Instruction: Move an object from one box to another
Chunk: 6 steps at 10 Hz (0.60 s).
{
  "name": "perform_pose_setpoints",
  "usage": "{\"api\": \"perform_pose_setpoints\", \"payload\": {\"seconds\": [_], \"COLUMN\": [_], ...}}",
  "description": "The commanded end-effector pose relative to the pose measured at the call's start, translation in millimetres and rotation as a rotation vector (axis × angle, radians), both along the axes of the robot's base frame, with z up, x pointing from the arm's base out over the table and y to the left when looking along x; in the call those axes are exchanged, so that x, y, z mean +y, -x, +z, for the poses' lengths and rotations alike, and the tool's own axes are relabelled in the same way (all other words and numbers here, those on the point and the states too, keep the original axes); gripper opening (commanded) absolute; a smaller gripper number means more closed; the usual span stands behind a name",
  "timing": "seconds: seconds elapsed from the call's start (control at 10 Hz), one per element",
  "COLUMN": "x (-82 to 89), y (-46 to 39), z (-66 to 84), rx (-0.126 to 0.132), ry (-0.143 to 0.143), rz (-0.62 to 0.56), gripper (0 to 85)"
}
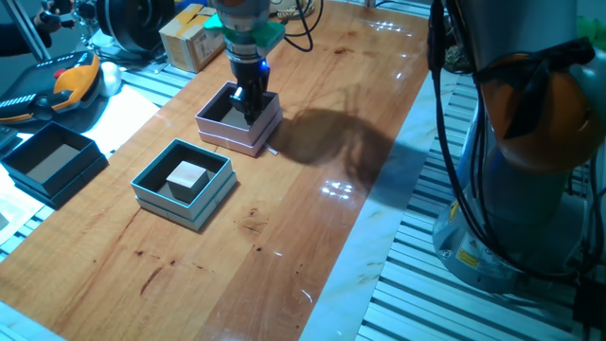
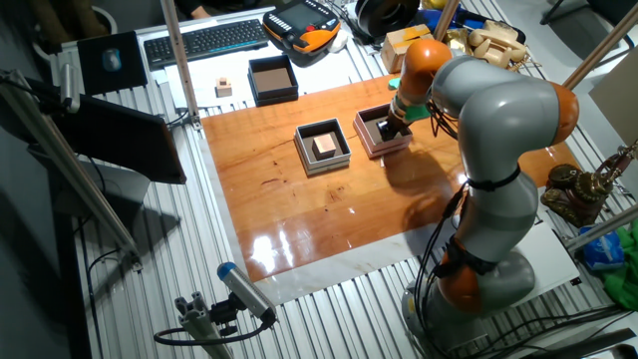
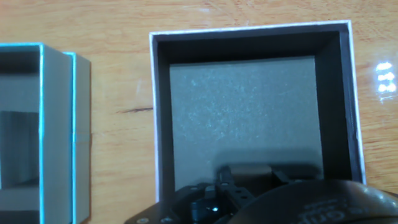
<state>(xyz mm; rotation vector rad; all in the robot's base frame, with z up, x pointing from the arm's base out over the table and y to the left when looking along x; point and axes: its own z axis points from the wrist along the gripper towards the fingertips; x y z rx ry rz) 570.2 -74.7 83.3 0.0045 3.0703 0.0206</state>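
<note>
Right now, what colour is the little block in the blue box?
Pale tan, like bare wood. The block shows best in one fixed view.

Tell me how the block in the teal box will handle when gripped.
The block looks like a pale flat-sided cube, so probably rigid, light, and unlikely to roll. Its flat faces should suit the gripper. The teal box walls may crowd the fingers.

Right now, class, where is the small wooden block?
In one fixed view the wooden block sits inside the teal box near the table's left edge, beside the pink box where the gripper reaches in.
</note>
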Motion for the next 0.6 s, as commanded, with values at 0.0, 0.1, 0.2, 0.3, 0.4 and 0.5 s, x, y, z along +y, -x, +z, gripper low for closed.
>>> {"api": "perform_pose_setpoints", "payload": {"seconds": [0.0,0.1,0.2,0.3,0.4,0.5], "x": [-1.8,-3.4,-3.4,-3.4,-3.4,-3.6], "y": [-1.3,-2.5,-2.7,-2.9,-3.1,-3.4], "z": [-0.9,-1.2,-1.7,-4.2,-8.3,-11.1], "rx": [0.000,0.000,-0.001,-0.001,-0.001,-0.003], "ry": [-0.002,-0.002,0.004,0.002,0.001,0.001], "rz": [0.002,0.003,0.000,0.000,0.000,-0.002], "gripper": [0.0,0.0,0.0,0.0,0.0,0.0]}}
